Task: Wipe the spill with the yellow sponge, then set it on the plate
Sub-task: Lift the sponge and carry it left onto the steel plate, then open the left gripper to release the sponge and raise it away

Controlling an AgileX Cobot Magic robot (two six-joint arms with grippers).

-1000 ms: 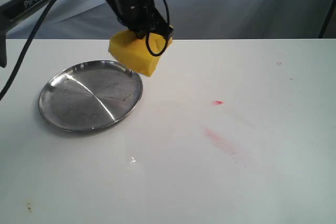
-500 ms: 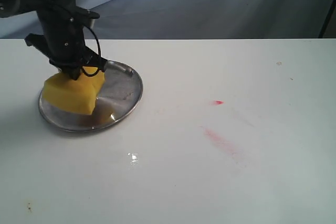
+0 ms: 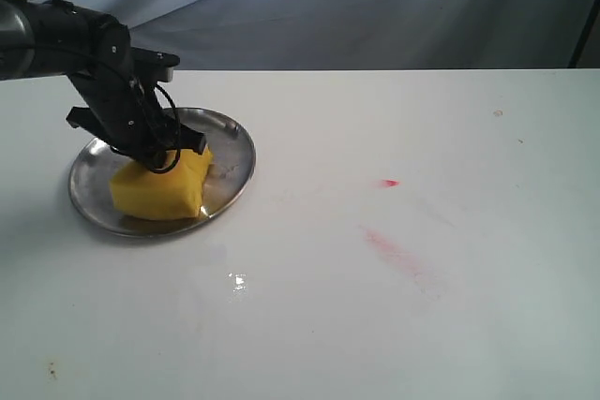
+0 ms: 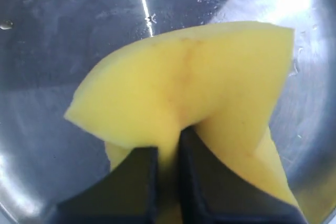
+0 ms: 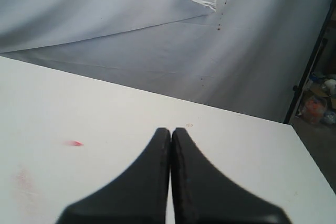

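A white table [image 3: 375, 344] stands before a grey-blue cloth backdrop [image 3: 422, 7]. The yellow sponge [image 3: 159, 192] sits inside the plate [image 3: 234, 142], toward its front left, apparently resting on the metal. The left gripper [image 3: 156, 162] pinches the sponge from above, fingers clamped so tightly that the foam [image 4: 184, 77] creases around them. Its black arm reaches in from the left and bends down over the dish. The plate's rim lies well apart from the table edges. In front of it shows a small wet glint [image 3: 237, 281], perhaps liquid. Red smears [image 3: 398, 255] mark the wide table surface to the right. The right gripper [image 5: 170, 135] hangs above the table, fingers pressed together on nothing.
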